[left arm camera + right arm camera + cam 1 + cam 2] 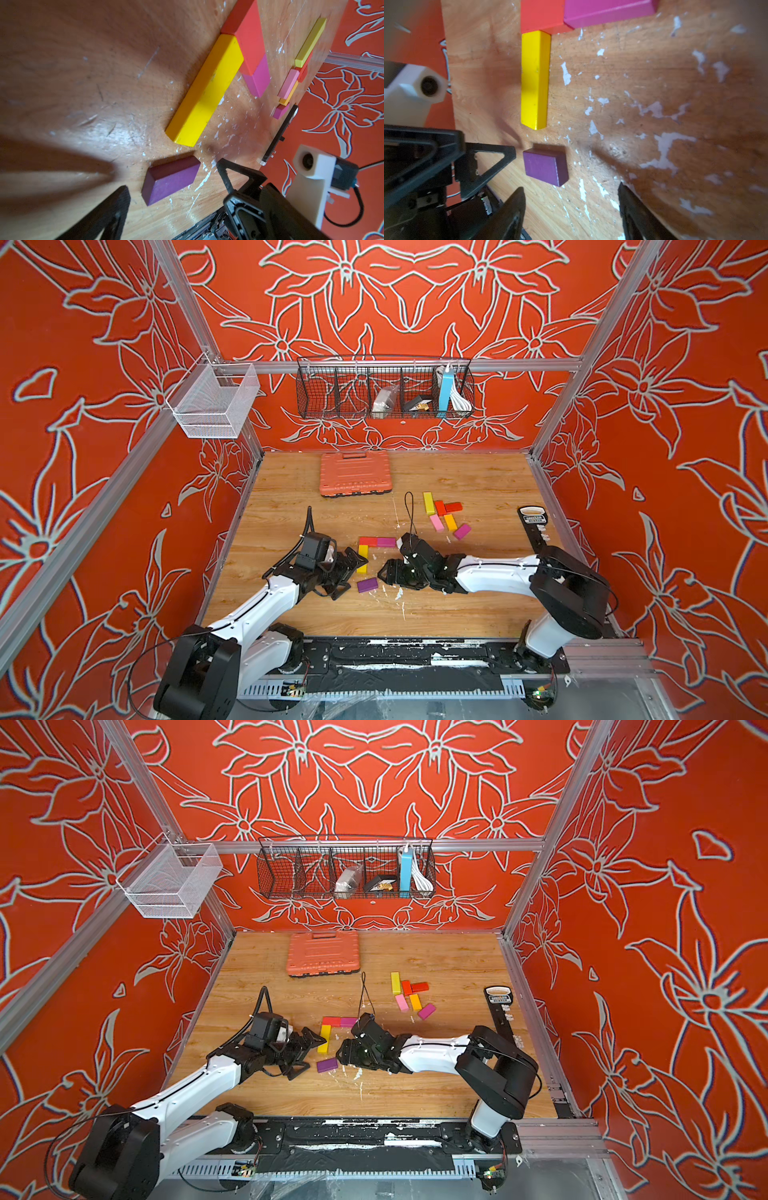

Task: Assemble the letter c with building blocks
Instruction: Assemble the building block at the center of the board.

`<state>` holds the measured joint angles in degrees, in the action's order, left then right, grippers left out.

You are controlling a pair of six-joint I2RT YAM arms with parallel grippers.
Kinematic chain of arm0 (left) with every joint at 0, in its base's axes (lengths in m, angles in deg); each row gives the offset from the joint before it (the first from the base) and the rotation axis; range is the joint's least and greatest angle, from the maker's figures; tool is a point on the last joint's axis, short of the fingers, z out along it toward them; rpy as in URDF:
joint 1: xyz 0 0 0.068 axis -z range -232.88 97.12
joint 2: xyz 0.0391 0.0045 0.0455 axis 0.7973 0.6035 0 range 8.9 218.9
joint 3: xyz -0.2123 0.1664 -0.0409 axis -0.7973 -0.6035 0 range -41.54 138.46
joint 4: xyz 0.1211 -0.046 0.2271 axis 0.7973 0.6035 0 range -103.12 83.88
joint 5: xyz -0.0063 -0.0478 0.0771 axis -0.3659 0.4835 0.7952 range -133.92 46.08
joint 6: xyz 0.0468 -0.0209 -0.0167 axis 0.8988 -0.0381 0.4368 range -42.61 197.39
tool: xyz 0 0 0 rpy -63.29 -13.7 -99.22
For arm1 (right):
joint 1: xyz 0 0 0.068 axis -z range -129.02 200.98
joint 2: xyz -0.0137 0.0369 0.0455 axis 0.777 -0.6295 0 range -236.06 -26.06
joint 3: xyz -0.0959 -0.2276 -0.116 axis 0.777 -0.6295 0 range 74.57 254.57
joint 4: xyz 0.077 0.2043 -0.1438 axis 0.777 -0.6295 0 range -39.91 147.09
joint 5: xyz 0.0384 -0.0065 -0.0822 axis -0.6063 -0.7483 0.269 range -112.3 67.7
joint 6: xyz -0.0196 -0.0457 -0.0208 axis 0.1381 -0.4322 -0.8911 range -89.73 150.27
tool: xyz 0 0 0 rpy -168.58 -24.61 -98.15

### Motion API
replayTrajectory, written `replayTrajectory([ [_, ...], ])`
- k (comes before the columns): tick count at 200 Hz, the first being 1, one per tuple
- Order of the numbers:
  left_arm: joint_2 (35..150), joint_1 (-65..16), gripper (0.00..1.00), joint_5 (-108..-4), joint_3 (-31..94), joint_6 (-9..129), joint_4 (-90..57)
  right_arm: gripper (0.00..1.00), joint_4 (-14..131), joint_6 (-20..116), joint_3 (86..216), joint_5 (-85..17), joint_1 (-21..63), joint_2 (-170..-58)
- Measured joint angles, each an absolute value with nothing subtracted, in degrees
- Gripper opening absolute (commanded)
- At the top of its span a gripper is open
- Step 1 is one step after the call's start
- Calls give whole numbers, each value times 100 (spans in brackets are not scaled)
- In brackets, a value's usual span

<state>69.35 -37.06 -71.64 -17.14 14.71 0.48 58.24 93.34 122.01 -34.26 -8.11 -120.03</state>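
A long yellow block is laid flat on the wooden table, pointing away from the robot. Against its far end a red block is set crosswise and touching. A magenta block is butted to that red one on the robot's right of the long yellow block, so a corner is formed. Just past the near end of the long yellow block a purple block is laid flat, separated from it by a small gap and slightly skewed. The left gripper is held low on the robot's left of that near end, with its jaws spread wide and nothing between them. In the left wrist view the purple block is seen just ahead of its fingertips, and no contact can be made out. The right gripper is held low on the robot's right of the same near end, its jaws apart and empty, with the purple block just ahead of one finger. Well beyond the far end of the long yellow block and to the robot's right, six loose blocks are clustered. These are a second yellow block, two more red blocks, a pink block, an orange block and another magenta block. An orange case is placed farther back still from the long yellow block, near the rear wall.
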Motion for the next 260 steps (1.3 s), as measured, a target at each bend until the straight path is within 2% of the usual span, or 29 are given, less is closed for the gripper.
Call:
replayTrajectory([
  [29,6957,-3833,99,-7053,-1382,1731,326,77,4757,8840,12861,-2991,-1025,-12005],
  [64,7112,-4585,99,-7223,-1117,2105,503,85,3597,8142,13584,-2344,-1477,-12141],
  [104,7396,-5597,98,-7619,-886,2518,772,88,2648,7366,14360,-1732,-2048,-12663],
  [132,7623,-6008,99,-7877,-702,2748,827,89,2259,7025,14579,-1592,-2251,-13008],
  [260,7853,-6421,98,-8312,-689,2936,818,88,1787,6704,15481,-1330,-2242,-13968],
])
